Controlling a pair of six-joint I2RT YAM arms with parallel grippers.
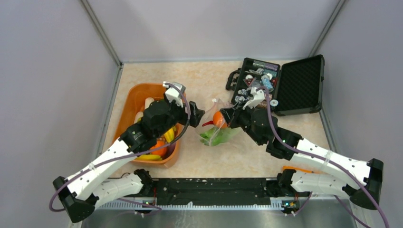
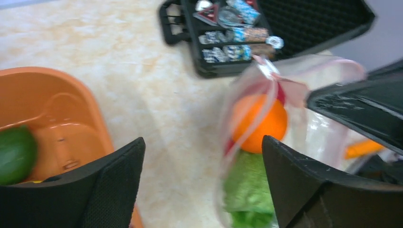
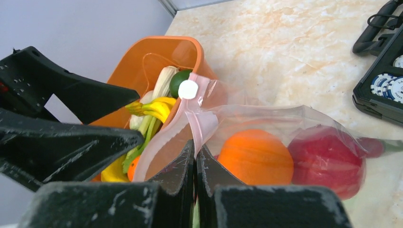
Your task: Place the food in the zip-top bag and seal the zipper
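My left gripper (image 2: 202,152) stands wide with nothing between its black fingers. It hangs over the pale marbled tabletop (image 2: 142,71), between the rounded orange plastic tub (image 2: 71,118) on its left and the clear crinkly zip-top bag (image 2: 309,128) on its right. My right gripper (image 3: 195,152) is pinched tight on the bag's mouth edge, closed on the thin pink zipper strip (image 3: 199,123) just below the small white slider tab (image 3: 188,89), and it holds that lip up off the table. Inside the bag I can see a glossy round orange (image 3: 256,156), a dark red piece (image 3: 325,161) beside it and, lower down, a leafy green piece (image 2: 247,190). The rest of the food sits in the tub: yellow bananas (image 3: 152,107), a round green fruit (image 2: 16,154), a pale piece (image 3: 164,78), and more underneath that I cannot sort out. From above, the bag runs lengthwise from the raised mouth toward my near edge, and the mouth gapes toward the tub side. I judge the next pick belongs to the left arm, which is nearer the tub: swing left for a piece, then come back right to the mouth. The open black hard case (image 1: 304,80) lies beyond the right arm.
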